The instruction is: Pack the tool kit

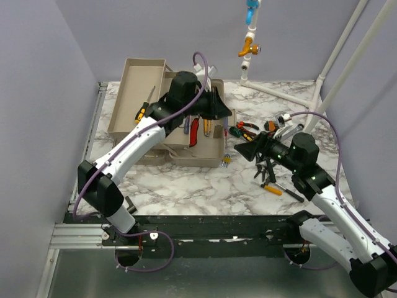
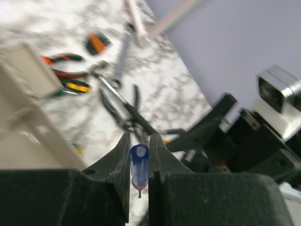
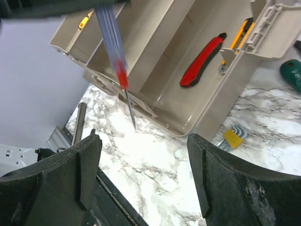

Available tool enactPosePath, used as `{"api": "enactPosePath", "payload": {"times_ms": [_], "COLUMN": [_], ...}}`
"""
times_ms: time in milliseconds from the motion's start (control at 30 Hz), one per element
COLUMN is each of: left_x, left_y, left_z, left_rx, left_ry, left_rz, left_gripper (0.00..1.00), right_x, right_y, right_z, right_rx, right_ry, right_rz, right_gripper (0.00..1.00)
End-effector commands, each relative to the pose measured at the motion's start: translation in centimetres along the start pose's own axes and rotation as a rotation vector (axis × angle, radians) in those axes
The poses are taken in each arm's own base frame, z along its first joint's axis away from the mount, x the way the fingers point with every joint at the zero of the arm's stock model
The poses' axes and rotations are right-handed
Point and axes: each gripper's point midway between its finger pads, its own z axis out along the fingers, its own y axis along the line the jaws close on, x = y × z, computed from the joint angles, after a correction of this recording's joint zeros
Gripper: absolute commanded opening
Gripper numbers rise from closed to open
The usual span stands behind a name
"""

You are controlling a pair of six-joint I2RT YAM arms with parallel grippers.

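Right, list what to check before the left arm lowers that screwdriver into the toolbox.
1. Left gripper grip on blue screwdriver: ok, fingers shut on the handle.
2. Tip over a toolbox compartment: cannot tell; right wrist view shows it near the rim.
3. Room inside: ok, bare floor beside red knife.
4. Right gripper clear: ok, open, empty, beside the box.
5. Table tools packed: not ok, pliers lie outside.

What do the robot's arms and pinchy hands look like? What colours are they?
The left arm and right arm have smooth white shells with chunky black round joints. A thin purple cable loops along each one. The left gripper and right gripper are matte black, each with two thick wedge-shaped fingers.
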Motion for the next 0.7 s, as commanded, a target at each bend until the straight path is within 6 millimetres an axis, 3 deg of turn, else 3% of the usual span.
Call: {"api": "enactPosePath", "payload": {"times_ms": [0,167,333,467,667], "left_x": [-3.0,-7.0,-8.9,-8.9,-7.8], "left_y": [6.2,10.5,15.2,18.5,22.5], "left_z": [-3.9,-8.4,-11.8,-11.8,-9.7], "left_rx": [-0.366,-0.662,-0.901,-0.987,-1.015], "left_ry": [0.062,0.073,0.063,0.095,0.155], "left_rz": [0.149,0.226,0.257,0.267,0.247], "left_gripper": [0.00,0.00,0.00,0.00,0.00], "right_x": [-1.3,-0.6,1.1,2.8,4.9], "right_y": [-1.4,-6.7,-12.5,-15.8,-18.9], "right_z": [-1.4,-2.3,-3.2,-3.1,-2.4], "right_rx": [0.116,0.402,0.725,0.894,1.026], "right_ry": [-0.048,-0.037,0.030,0.124,0.214], "right_rz": [-0.054,-0.035,0.003,0.007,0.008], "right_gripper": [0.81,0.80,0.79,0.76,0.74]}}
